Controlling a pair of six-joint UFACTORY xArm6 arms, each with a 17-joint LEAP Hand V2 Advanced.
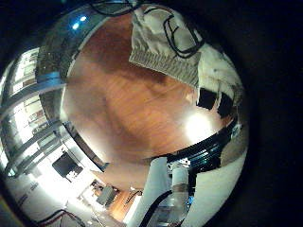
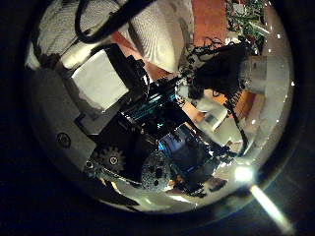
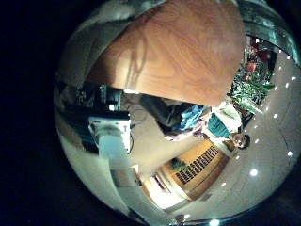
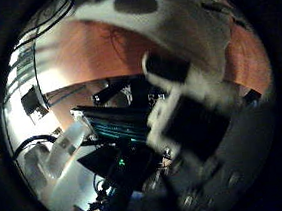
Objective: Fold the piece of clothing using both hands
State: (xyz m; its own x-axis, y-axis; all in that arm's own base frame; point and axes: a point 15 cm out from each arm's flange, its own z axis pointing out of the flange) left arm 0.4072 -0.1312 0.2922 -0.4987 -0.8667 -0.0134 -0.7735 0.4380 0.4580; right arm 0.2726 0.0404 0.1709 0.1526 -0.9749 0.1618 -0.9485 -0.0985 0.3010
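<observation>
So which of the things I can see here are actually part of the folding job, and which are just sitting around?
Part of the job:
- the piece of clothing, pale cloth lying on the table
- a hand of the robot, close to the cloth's edge
- the wooden table it lies on

Just around:
- nothing else shows on the table in these views

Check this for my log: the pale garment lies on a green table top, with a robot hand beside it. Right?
Not quite: the table is reddish-brown wood, not green. The left little finger side palm view shows the pale garment lying on it, with a robot hand beside it, as you said.
</observation>
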